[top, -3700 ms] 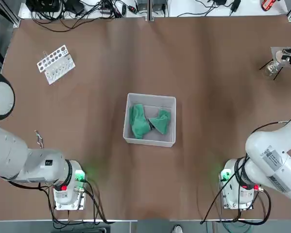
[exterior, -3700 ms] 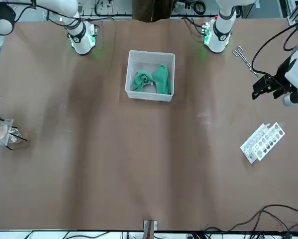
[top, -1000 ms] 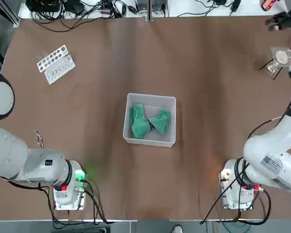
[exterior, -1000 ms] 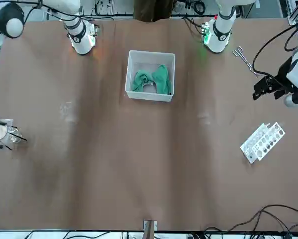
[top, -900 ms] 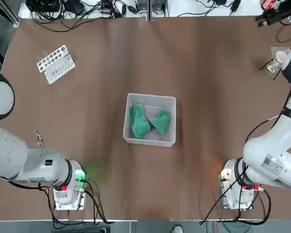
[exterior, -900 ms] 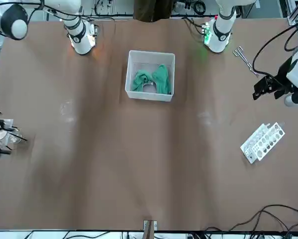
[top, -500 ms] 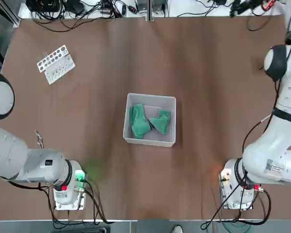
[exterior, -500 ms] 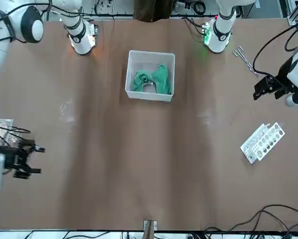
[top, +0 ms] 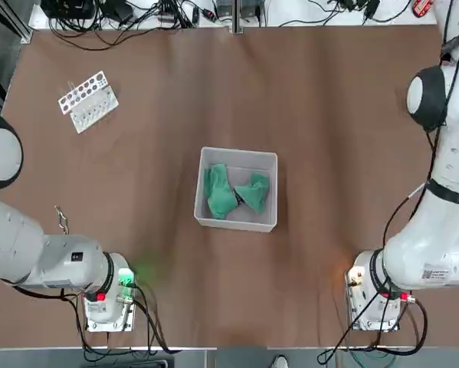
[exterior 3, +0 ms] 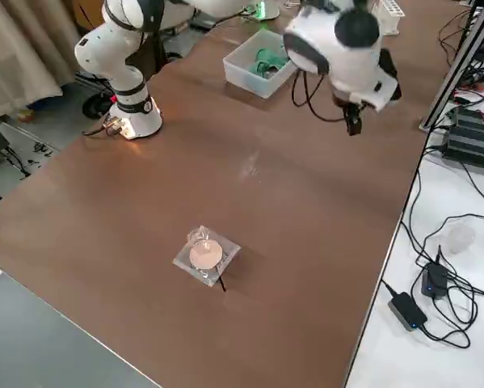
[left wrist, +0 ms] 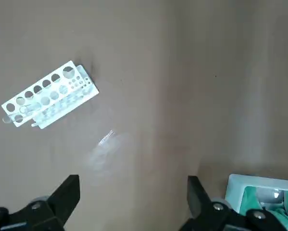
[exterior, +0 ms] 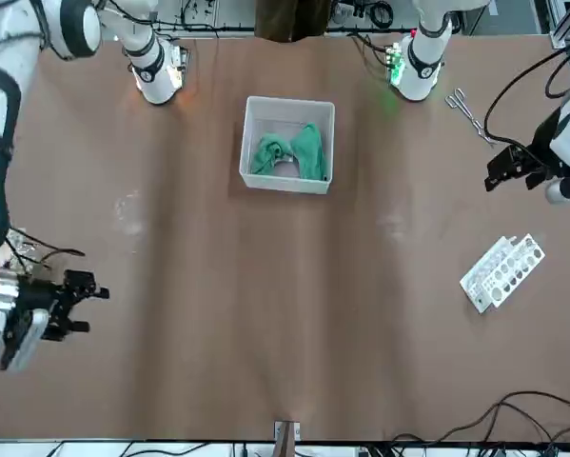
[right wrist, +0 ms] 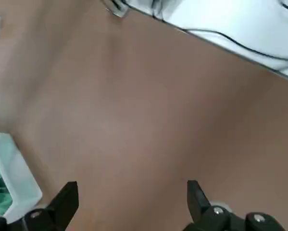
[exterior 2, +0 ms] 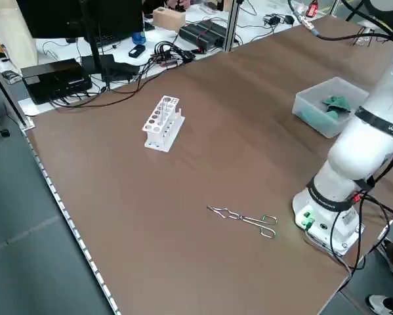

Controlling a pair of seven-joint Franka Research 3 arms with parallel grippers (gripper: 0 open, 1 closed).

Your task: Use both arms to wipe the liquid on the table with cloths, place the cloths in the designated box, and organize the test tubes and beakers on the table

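Green cloths [top: 220, 192] lie in the pale bin [top: 235, 225] mid-tabletop [top: 214, 291], the beaker [exterior 3: 206, 254] standing on the robot's right, both arms' fingers [left wrist: 67, 197] open and empty, the work seemingly nearly finished.

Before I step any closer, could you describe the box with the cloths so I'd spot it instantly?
On the wide brown table, look around the middle for a square, open-topped pale plastic box. Two crumpled green cloths lie inside it. Unlike the white rack, it has no round holes.
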